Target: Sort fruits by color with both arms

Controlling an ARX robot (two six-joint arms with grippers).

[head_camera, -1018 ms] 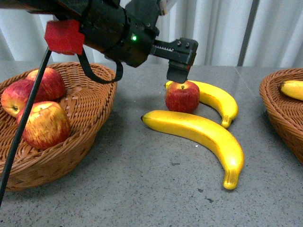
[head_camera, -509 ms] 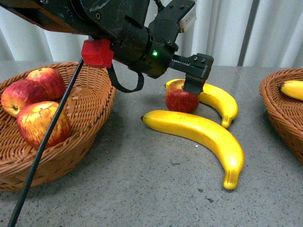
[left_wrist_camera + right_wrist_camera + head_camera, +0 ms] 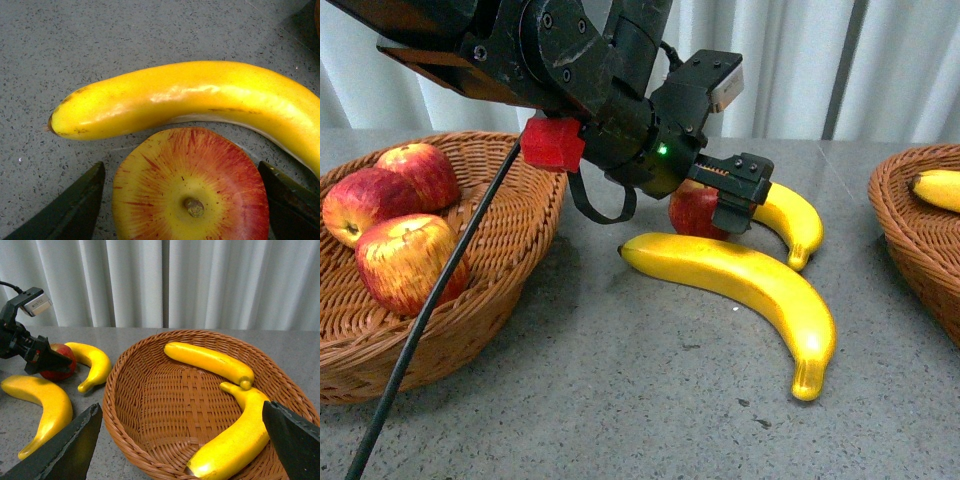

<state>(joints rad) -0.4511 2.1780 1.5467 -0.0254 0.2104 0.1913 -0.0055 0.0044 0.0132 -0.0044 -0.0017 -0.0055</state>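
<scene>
Left gripper (image 3: 718, 203) stood with its jaws spread around the loose apple (image 3: 692, 212), one black finger (image 3: 75, 210) on each side and close to the skin; whether either touched could not be told from the left wrist view. That apple was round and glossy, red streaked over yellow, with a short brown stem in a yellow hollow, and it sat on the grey speckled table (image 3: 620, 400). The left arm reached down and across to the apple from the upper left of the front view, carrying a red block (image 3: 552, 145), a green light (image 3: 663, 151), a hanging black cable (image 3: 430, 320) and a white plate (image 3: 725, 85) whose print was too small to read. Just behind the apple lay a smooth curved yellow banana (image 3: 790, 215); just in front of it lay a longer banana (image 3: 740, 285) with a dark tip. Well to the left of the apple stood a woven wicker basket (image 3: 510, 210) holding three more apples (image 3: 405, 260). Well to the right of the apple stood a second wicker basket (image 3: 120, 385) with two bananas (image 3: 207, 360) inside. Right gripper (image 3: 180, 440) hung over that basket with its jaws wide apart and nothing between them.
</scene>
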